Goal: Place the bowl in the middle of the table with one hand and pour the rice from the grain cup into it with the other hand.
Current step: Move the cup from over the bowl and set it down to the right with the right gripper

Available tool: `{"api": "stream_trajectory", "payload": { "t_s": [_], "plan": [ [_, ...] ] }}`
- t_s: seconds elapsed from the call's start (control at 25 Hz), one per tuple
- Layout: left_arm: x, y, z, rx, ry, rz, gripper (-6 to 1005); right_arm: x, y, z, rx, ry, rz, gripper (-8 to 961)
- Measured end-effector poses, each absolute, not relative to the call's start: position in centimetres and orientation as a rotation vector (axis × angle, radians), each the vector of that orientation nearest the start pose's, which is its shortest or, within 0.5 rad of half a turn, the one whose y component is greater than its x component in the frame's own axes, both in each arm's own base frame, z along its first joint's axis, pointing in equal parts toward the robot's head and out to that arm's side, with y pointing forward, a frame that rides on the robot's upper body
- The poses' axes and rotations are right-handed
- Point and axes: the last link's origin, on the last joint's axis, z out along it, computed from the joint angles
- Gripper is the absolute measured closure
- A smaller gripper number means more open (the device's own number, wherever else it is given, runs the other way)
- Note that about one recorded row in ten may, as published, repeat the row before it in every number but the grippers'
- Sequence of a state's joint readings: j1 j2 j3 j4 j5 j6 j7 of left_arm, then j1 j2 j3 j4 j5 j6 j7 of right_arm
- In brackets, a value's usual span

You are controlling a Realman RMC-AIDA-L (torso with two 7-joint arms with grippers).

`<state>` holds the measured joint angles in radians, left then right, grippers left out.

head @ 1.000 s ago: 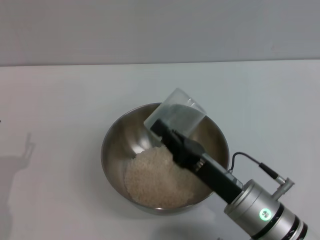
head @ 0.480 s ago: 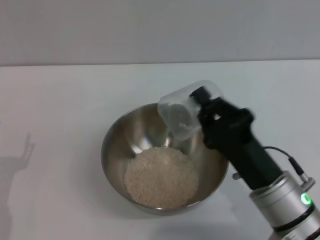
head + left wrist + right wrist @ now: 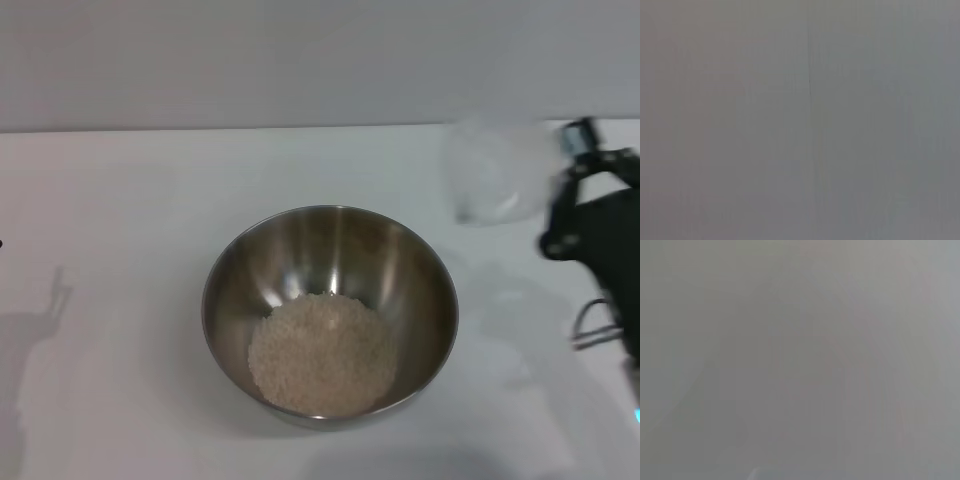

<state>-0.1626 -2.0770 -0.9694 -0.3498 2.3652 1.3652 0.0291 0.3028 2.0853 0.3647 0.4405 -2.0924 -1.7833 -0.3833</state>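
Stainless-steel bowl (image 3: 330, 312) sits upright on the white table (image 3: 120, 210), about mid-table, mouth facing straight up. Rice (image 3: 322, 354) lies as a pale heap in the bowl's bottom, toward the near wall. Judgement: placing the bowl is done and the pour looks finished, since the grains are in the bowl.

Grain cup (image 3: 497, 170) is up and to the right of the bowl, well apart from it and clear of its rim, off the table as far as can be told. It is blurred and looks empty, though I can't be sure. Its long axis seems to lie roughly sideways, the closed end toward the bowl side and the mouth toward the right gripper (image 3: 578, 185); the blur makes that uncertain, and the pouring lip cannot be made out.

Right gripper is to the right of the bowl, at the cup's right side, touching it. It seems clamped on the cup, because the cup hangs there with nothing else under it; fingers themselves are smeared. Judgement: the cup is held away from the bowl so the empty cup can be set down somewhere off to that side.

Left gripper is not visible in any view. Both wrist views show only flat grey, nothing usable.
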Motion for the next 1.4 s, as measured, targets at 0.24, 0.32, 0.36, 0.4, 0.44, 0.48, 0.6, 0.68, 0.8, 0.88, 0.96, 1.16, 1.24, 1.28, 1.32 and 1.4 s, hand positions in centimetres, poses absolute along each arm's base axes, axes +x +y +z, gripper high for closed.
{"api": "stream_trajectory", "payload": {
  "t_s": [0.24,0.32,0.36,0.4,0.44,0.48,0.6,0.68,0.8,0.88,0.96,1.16,1.24,1.28,1.32,1.4],
  "plan": [
    [-34.4,26.1,0.8,-1.386,-0.421,-0.699,170,26.5,25.1,-0.3,-1.499,0.185,1.249,933],
    [-34.4,26.1,0.8,-1.386,-0.420,-0.700,170,27.2,25.2,0.3,-1.503,0.251,1.307,933],
    [-34.3,26.1,0.8,-1.386,-0.420,-0.700,170,27.3,25.0,0.4,-1.500,0.270,1.325,933],
    [-34.3,26.1,0.8,-1.386,-0.420,-0.701,170,27.7,24.7,0.6,-1.491,0.276,1.316,933],
    [-34.3,26.1,0.8,-1.386,-0.420,-0.701,170,27.7,24.7,0.6,-1.491,0.276,1.316,933],
    [-34.3,26.2,0.8,-1.386,-0.420,-0.701,170,28.0,24.6,0.7,-1.485,0.271,1.294,933],
    [-34.3,26.2,0.8,-1.386,-0.419,-0.702,170,29.3,24.3,0.6,-1.478,0.293,1.196,933],
    [-34.3,26.2,0.8,-1.386,-0.420,-0.701,170,29.8,24.2,0.6,-1.480,0.308,1.160,932],
    [-34.4,26.2,0.7,-1.390,-0.427,-0.695,170,31.6,24.3,0.5,-1.480,0.358,1.045,932],
    [-34.5,26.2,0.6,-1.394,-0.432,-0.691,170,32.3,24.6,0.4,-1.487,0.384,0.995,932],
    [-34.5,26.3,0.6,-1.396,-0.435,-0.689,170,32.6,24.8,0.4,-1.491,0.398,0.970,932],
    [-34.4,26.4,0.5,-1.402,-0.433,-0.690,170,33.7,26.5,-0.2,-1.530,0.469,0.864,931],
    [-34.4,26.4,0.5,-1.402,-0.433,-0.691,170,33.6,27.3,-0.5,-1.551,0.479,0.842,931],
    [-34.3,26.4,0.4,-1.404,-0.433,-0.692,170,33.6,27.8,-0.8,-1.566,0.487,0.829,931],
    [-34.3,26.4,0.4,-1.408,-0.433,-0.692,170,33.5,28.6,-1.3,-1.595,0.505,0.804,931],
    [-34.3,26.4,0.3,-1.410,-0.434,-0.693,170,33.4,29.4,-1.8,-1.628,0.511,0.766,931]
  ]
}}
